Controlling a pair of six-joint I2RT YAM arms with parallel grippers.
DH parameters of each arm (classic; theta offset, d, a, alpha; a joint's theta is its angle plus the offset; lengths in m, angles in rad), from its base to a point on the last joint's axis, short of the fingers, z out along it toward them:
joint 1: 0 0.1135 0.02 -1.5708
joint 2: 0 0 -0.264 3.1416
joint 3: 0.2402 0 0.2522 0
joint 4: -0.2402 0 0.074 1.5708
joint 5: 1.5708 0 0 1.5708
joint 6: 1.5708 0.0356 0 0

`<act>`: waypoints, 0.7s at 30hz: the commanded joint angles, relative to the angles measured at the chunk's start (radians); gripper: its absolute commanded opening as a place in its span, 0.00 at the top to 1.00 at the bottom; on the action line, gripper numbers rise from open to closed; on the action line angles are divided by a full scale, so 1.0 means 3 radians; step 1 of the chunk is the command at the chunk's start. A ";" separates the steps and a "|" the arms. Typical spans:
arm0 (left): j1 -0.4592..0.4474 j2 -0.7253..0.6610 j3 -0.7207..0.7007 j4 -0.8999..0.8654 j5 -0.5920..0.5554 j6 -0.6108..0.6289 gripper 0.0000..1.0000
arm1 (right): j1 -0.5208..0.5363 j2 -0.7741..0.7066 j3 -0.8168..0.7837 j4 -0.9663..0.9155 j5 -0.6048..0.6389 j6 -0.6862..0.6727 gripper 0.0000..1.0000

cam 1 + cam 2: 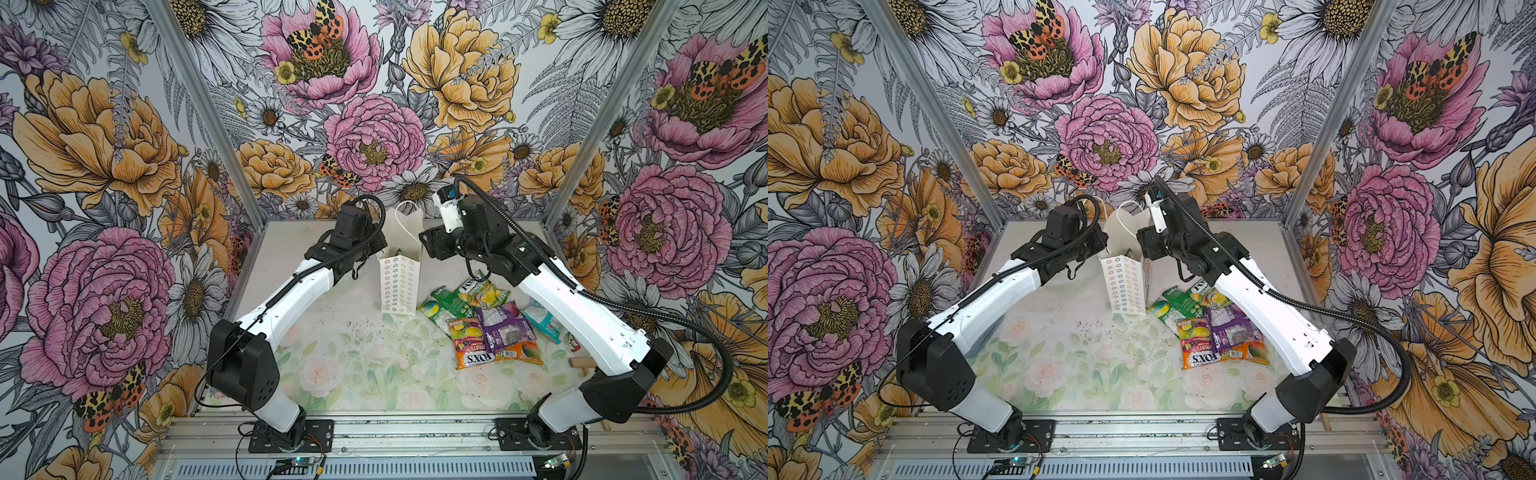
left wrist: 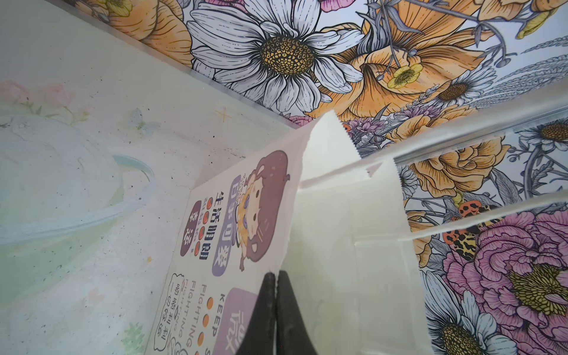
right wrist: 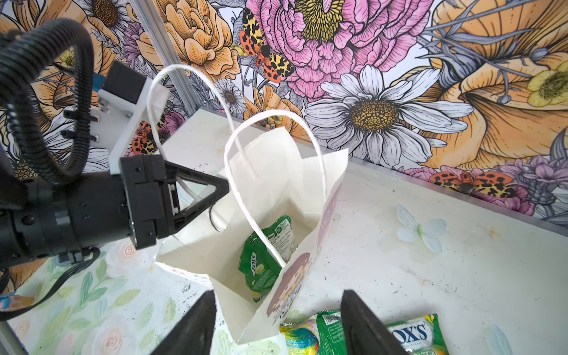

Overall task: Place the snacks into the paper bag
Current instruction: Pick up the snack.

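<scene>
One green glossy packet (image 3: 267, 261) lies inside the tall white flower-printed paper bag (image 1: 399, 286), the other bright snack packets (image 1: 494, 328) heaped beside it; the left gripper (image 2: 276, 276) pinches only its thin rim, which may tear or slip if knocked, while the right gripper (image 3: 278, 293) hangs spread, empty.

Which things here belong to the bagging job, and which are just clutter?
Job: paper bag; green packet inside it; loose snack packets beside it; left gripper, pinching the bag's rim; right gripper, open above it.
Clutter: wooden mallet, partly hidden.
</scene>
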 commanded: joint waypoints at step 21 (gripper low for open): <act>0.0000 0.0022 -0.0116 0.0170 0.0093 -0.0081 1.00 | -0.0244 -0.0501 -0.1124 -0.1397 0.0312 0.0470 0.16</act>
